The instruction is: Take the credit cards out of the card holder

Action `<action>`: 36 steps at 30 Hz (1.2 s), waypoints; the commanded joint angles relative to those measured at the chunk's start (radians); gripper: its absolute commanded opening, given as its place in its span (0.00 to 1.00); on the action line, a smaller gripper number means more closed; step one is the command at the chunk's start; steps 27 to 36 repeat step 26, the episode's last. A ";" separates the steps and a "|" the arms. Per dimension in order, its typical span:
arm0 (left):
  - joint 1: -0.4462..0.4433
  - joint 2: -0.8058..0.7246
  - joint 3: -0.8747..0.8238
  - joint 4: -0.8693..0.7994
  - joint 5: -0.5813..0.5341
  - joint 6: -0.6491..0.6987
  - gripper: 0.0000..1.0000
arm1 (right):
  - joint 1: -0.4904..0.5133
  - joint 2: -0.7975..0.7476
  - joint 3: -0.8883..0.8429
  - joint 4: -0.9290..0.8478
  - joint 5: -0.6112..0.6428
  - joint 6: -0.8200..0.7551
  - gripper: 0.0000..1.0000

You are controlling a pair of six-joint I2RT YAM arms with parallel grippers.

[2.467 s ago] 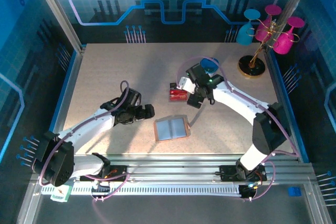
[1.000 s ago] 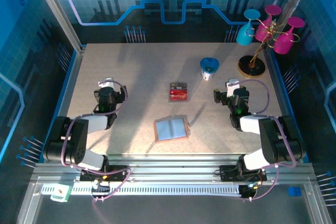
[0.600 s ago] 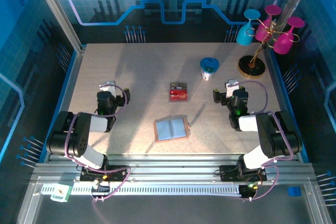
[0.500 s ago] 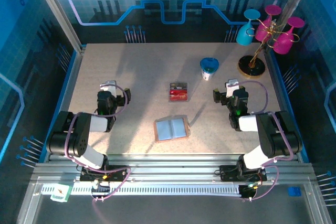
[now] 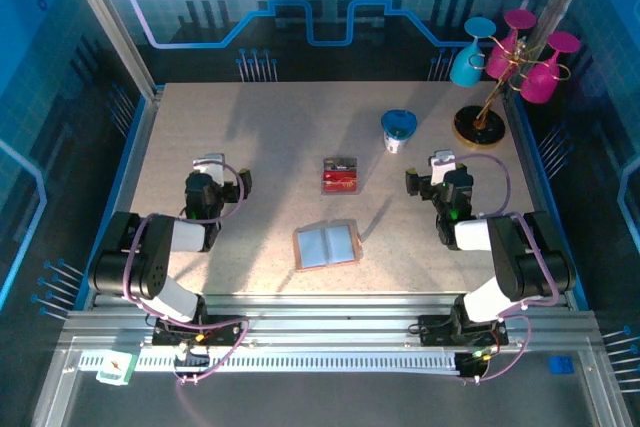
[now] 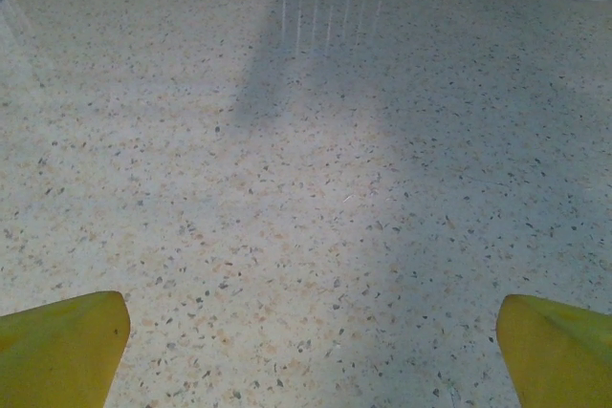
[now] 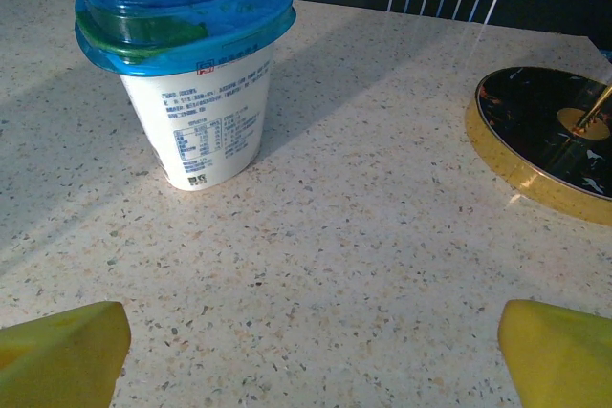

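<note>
The card holder (image 5: 326,245) is lying open, pale inside facing up, at about 6 o'clock from the middle of the surface (image 5: 250,117). The credit cards (image 5: 340,176) are sitting in a small stack at 12 o'clock from it, apart from it. A dark one and a red one are showing. Whether a yellow one is with them is too small to tell, and so is whether a clear box is around them.

Both arms are sitting folded near their bases. The left gripper (image 6: 306,360) is hanging wide open over bare surface at about 9 o'clock, holding nothing. The right gripper (image 7: 311,360) is also gaping open and empty at about 3 o'clock, with a blue-lidded cup (image 7: 186,74) standing upright at 11 o'clock ahead of it and a round black base (image 7: 550,136) at 1 o'clock.

Judging by this, the removal is looking finished and the step in hand is resting clear. Doing that well means:
- keeping both grippers open and away from the holder and the stack;
- checking the holder's pockets for a missed card;
- if one is showing, pinning the holder flat with one gripper while the other is sliding the card out along the pocket, not lifting it.
</note>
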 commanded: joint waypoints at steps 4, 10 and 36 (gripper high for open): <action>-0.039 0.011 -0.035 0.122 -0.035 0.054 0.99 | -0.013 0.009 -0.005 0.049 -0.007 0.009 1.00; -0.039 0.011 -0.034 0.119 -0.035 0.053 0.99 | -0.010 0.009 -0.005 0.049 -0.007 0.008 1.00; -0.039 0.011 -0.033 0.117 -0.034 0.053 0.99 | -0.012 0.009 -0.004 0.047 -0.018 0.007 1.00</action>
